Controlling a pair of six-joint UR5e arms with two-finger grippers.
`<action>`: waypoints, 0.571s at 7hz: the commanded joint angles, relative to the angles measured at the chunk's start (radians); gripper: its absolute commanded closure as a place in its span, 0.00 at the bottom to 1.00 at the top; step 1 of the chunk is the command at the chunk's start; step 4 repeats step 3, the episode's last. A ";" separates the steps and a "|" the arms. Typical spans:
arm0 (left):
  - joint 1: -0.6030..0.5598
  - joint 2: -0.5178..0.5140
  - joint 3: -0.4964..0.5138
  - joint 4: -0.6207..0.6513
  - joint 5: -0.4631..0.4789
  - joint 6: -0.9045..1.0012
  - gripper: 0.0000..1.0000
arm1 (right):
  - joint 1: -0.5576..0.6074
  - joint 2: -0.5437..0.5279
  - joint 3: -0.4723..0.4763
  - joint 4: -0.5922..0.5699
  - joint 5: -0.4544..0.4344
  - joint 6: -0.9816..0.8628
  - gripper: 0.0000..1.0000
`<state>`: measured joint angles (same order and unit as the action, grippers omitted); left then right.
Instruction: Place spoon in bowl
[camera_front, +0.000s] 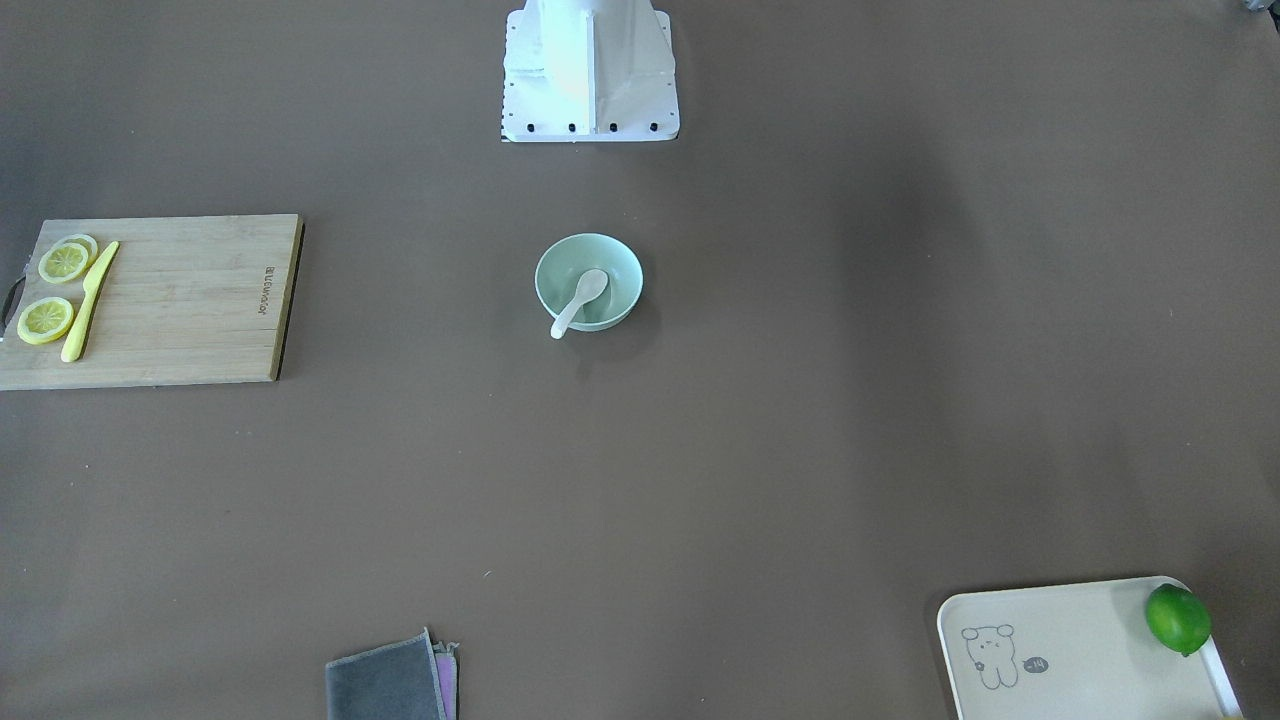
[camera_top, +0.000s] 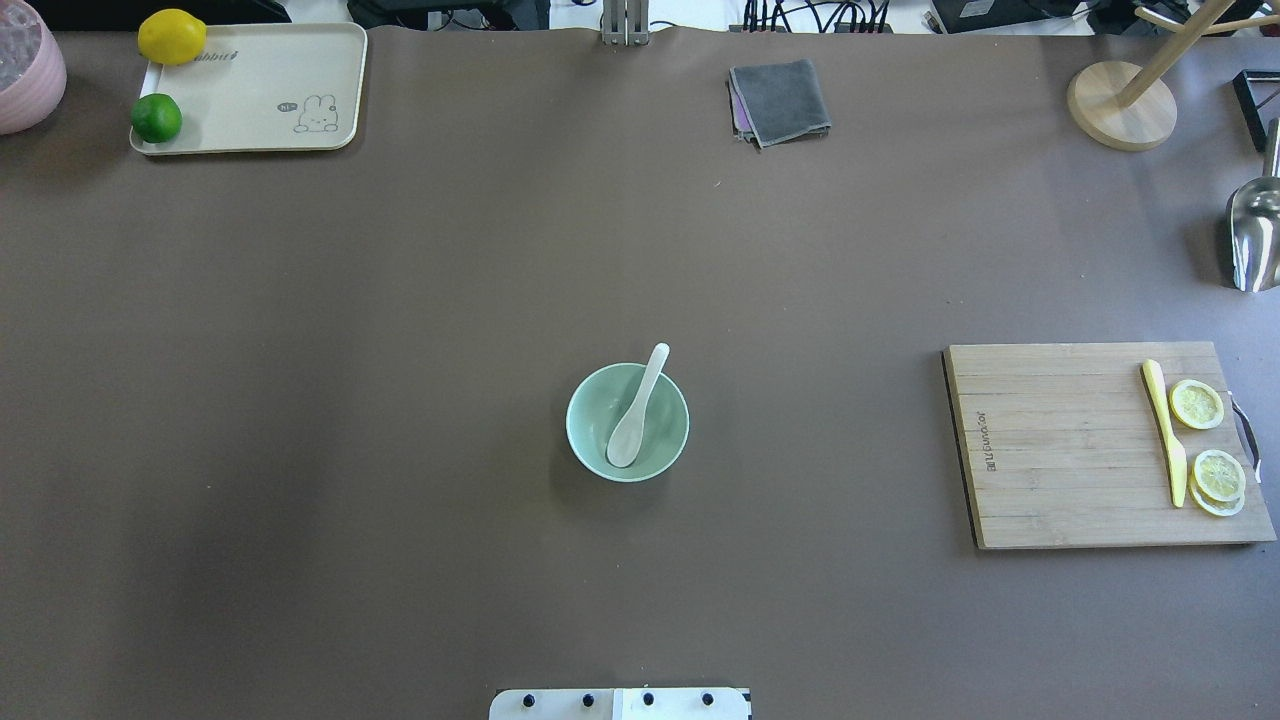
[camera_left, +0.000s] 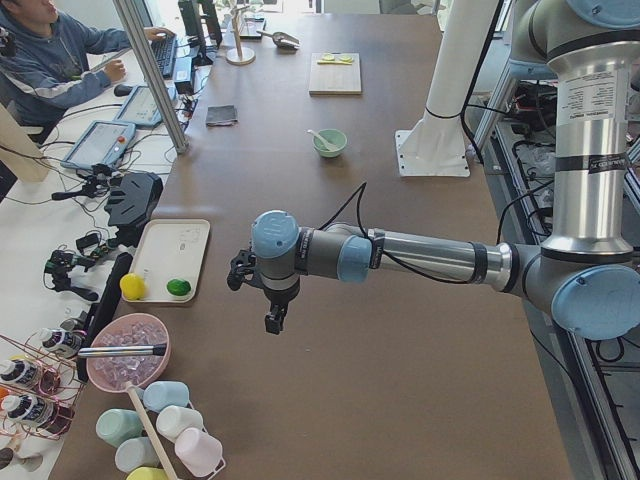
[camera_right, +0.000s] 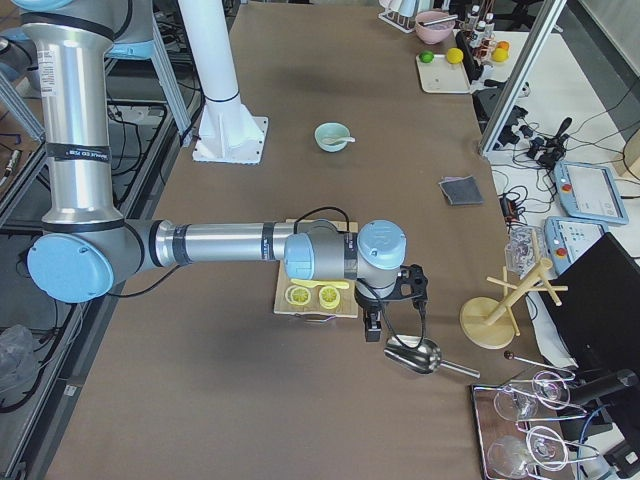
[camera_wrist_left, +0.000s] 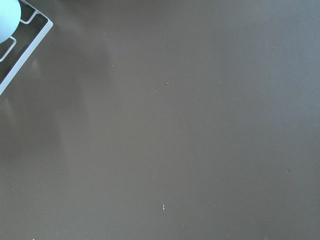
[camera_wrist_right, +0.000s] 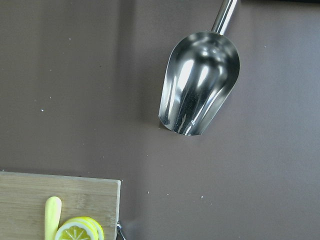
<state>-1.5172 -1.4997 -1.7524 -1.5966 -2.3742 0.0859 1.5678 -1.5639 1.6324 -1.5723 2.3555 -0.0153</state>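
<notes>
The soup spoon (camera_top: 637, 408) rested in the mint-green bowl (camera_top: 588, 432), handle over the rim. It looked light, stiff and slick, best pinched by that handle. The state of the left gripper (camera_left: 272, 322) and right gripper (camera_right: 372, 330) could not be told.

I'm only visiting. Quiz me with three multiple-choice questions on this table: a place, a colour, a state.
1. The spoon, relative to the bowl, lies: A beside it; B in it; C under it.
2. The knife is: A red; B blue; C yellow.
3. The lemon on the board is: A sliced; B whole; C peeled.
Answers: 1 B, its scoop rests inside, handle over the rim; 2 C, plainly yellow; 3 A, flat rounds show their segments.
</notes>
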 joint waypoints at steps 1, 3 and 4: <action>0.000 0.001 -0.004 -0.002 0.000 0.000 0.03 | 0.000 0.002 -0.002 0.000 -0.001 0.000 0.00; -0.001 0.001 -0.009 -0.002 0.001 0.000 0.03 | 0.000 0.001 -0.002 0.000 -0.001 0.000 0.00; -0.001 0.001 -0.009 -0.002 0.001 0.000 0.03 | 0.000 0.001 -0.002 0.000 -0.001 0.000 0.00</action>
